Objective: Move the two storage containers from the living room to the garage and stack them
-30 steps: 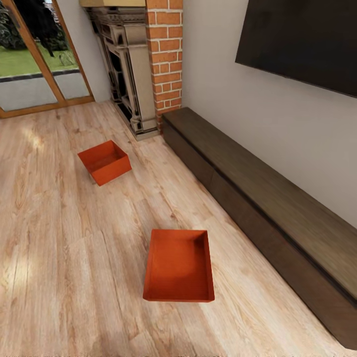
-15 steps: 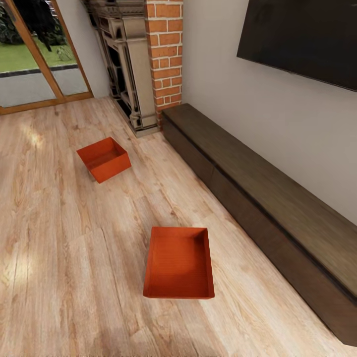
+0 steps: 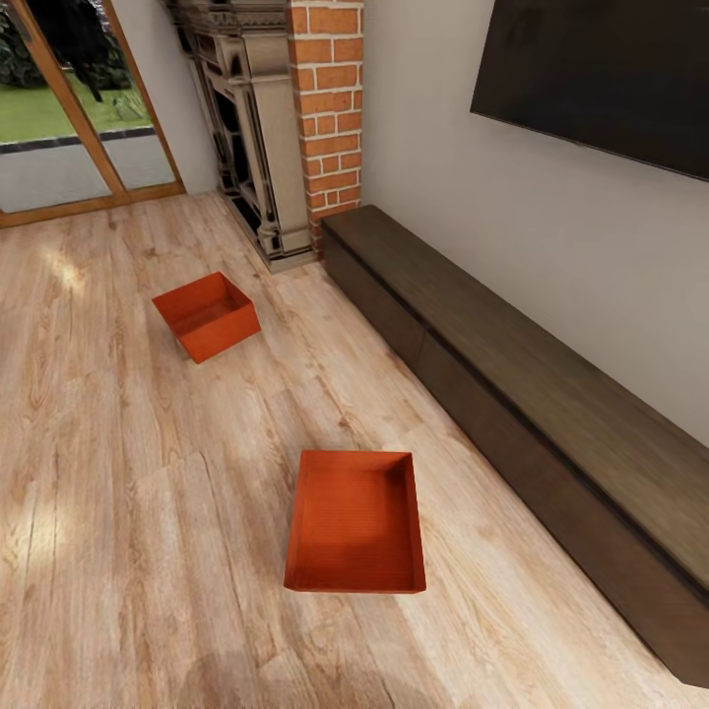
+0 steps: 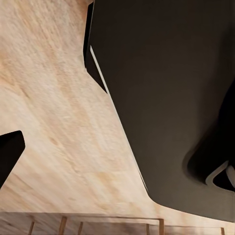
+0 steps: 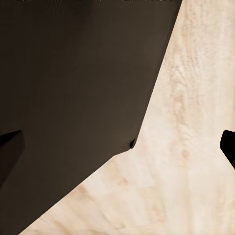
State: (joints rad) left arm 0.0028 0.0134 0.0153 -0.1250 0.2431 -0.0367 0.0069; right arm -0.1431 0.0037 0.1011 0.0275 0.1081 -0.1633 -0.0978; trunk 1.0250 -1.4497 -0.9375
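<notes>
Two orange-red open-top storage containers lie on the light wood-plank floor of the living room. The nearer container (image 3: pixel 354 522) sits flat just ahead of me, its ribbed inside showing. Further off, the second container (image 3: pixel 207 315) rests at an angle near the fireplace. In the right wrist view my right gripper (image 5: pixel 117 147) is open, its dark fingertips (image 5: pixel 228 146) at the picture's two edges over floor and my dark base. My left gripper (image 4: pixel 117 156) also looks open over the planks. One of its fingertips (image 4: pixel 10 152) shows; the other is lost against my dark base.
A long dark low bench (image 3: pixel 512 394) runs along the right wall under a black TV (image 3: pixel 601 79). The red brick chimney (image 3: pixel 330 108) and ornate fireplace (image 3: pixel 251 138) stand at the back. A wood-framed glass door (image 3: pixel 69 128) is at the far left.
The head camera shifted slightly a second ago, sliding the whole picture, then held still. Both containers lie where they were.
</notes>
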